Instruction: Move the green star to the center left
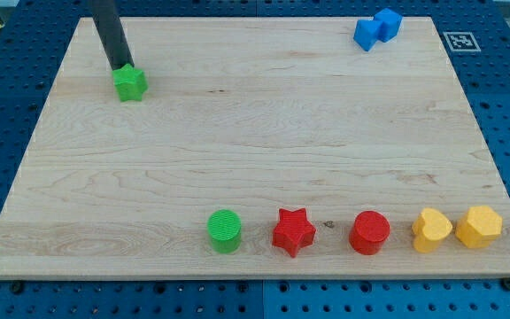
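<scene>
The green star (131, 84) lies near the top left of the wooden board (255, 151). My tip (119, 68) stands at the star's upper left edge, touching or nearly touching it. The dark rod rises from there toward the view's top.
Two blue blocks (377, 28) sit together at the top right. Along the bottom edge lie a green cylinder (225, 230), a red star (293, 231), a red cylinder (369, 233), a yellow heart (431, 229) and a yellow hexagon (478, 226).
</scene>
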Tool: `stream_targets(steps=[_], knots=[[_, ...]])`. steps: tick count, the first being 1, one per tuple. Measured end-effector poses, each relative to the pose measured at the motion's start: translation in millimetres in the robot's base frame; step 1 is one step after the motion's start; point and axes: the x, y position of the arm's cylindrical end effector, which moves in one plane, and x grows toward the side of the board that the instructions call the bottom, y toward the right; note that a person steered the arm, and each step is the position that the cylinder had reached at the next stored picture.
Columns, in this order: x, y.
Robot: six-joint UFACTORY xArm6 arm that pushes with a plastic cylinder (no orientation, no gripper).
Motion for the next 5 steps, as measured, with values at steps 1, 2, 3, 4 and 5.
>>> stream_targets(steps=[1,2,3,4,5], knots=[[22.7,9.1],[31.7,39.0],[40.4,68.3],[58.5,69.1],[61.2,51.5]])
